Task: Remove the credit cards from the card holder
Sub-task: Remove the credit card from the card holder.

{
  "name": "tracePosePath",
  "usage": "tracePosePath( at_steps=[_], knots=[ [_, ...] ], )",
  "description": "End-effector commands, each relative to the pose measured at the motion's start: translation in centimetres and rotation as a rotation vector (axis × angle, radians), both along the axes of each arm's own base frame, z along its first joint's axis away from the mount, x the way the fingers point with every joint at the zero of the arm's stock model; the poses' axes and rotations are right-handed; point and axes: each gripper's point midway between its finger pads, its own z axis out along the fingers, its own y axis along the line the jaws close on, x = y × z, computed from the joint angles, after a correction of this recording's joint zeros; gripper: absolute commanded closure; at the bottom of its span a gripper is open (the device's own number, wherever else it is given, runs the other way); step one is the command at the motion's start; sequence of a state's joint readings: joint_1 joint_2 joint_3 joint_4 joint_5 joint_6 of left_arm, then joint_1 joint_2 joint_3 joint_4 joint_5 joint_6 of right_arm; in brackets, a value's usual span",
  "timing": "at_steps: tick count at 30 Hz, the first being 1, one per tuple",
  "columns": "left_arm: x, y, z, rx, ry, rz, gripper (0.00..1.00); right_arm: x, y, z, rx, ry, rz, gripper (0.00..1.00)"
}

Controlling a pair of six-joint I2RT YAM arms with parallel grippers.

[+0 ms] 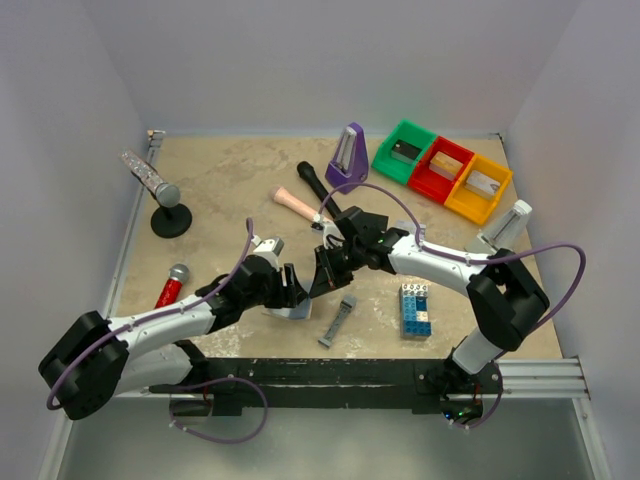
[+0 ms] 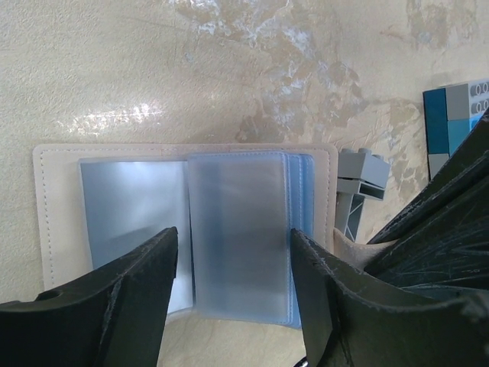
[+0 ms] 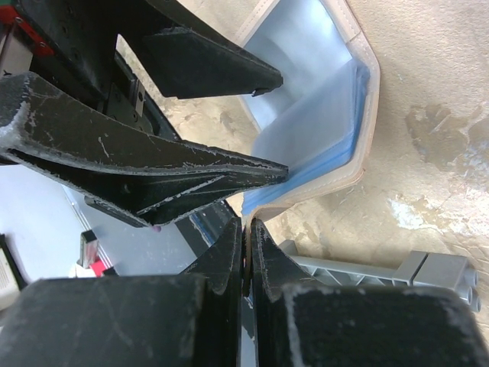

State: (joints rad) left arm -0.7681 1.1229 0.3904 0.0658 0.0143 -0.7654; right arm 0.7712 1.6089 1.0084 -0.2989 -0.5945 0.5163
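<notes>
Jaws of the left gripper [image 2: 233,256] stand released, one finger on each side of a stack of frosted sleeves [image 2: 238,222], holding nothing. Beneath them the card holder [image 2: 55,206] lies opened on the table [image 2: 229,69] with its right near corner raised, toward the near middle and mostly hidden under the gripper in the top view. Its long axis runs left to right, with the fold crossing it near to far. The loose sleeves are piled on the right panel.

At the holder's right near corner the right gripper [image 3: 246,229] is clenched, tips against the pale rim. It pinches that rim. Just right of it lies a grey bar [image 1: 338,320], then a brick stack [image 1: 415,308] farther right.

No credit cards show; the sleeves are too cloudy to say which are filled. The step looks like steadying the holder and choosing a sleeve. Next the left fingers would likely need to find a card's exposed edge and draw it out along the sleeve's open side.
</notes>
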Motion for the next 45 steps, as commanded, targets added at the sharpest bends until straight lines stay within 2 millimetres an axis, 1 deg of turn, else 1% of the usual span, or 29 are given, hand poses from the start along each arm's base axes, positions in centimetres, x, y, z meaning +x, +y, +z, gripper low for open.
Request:
tracePosePath(
  at_steps=[1,8,16,22,27,31,36,38,42,43,45],
  knots=[
    [0.4,-0.8,1.4,-0.042,-0.029,-0.015,0.35,0.3,0.4,1.5,0.053,-0.032,0.008,1.0],
    [0.2,-1.0,1.6,-0.054,-0.032,-0.023,0.34,0.3,0.5,1.6,0.053,-0.032,0.008,1.0],
    [0.3,-0.5,0.4,-0.004,-0.013,-0.012,0.36,0.3,0.4,2.0,0.055,-0.036,0.01,1.0],
    [0.5,0.4,-0.4,0.048,-0.008,0.019,0.37,0.4,0.4,2.1,0.052,-0.04,0.013,1.0],
    [0.5,0.3,0.3,0.025,-0.021,0.026,0.36,0.3,0.4,2.2,0.051,-0.042,0.014,1.0],
    [0.6,-0.1,2.0,-0.026,-0.055,0.022,0.35,0.5,0.3,2.1,0.047,-0.042,0.01,1.0],
    [0.7,0.0,2.8,-0.033,-0.07,0.027,0.34,0.5,0.3,2.0,0.045,-0.039,0.008,1.0],
    [0.7,0.1,2.6,-0.021,-0.067,0.025,0.34,0.5,0.3,2.1,0.046,-0.04,0.008,1.0],
    [0.6,0.4,1.5,0.016,-0.042,0.027,0.35,0.6,0.2,2.1,0.045,-0.042,0.005,1.0],
    [0.2,1.0,0.7,0.048,-0.016,0.031,0.35,0.5,0.2,2.0,0.044,-0.041,0.006,1.0],
    [0.2,1.4,0.3,0.073,-0.008,0.044,0.36,0.6,0.1,1.9,0.042,-0.039,0.005,1.0]
  ],
)
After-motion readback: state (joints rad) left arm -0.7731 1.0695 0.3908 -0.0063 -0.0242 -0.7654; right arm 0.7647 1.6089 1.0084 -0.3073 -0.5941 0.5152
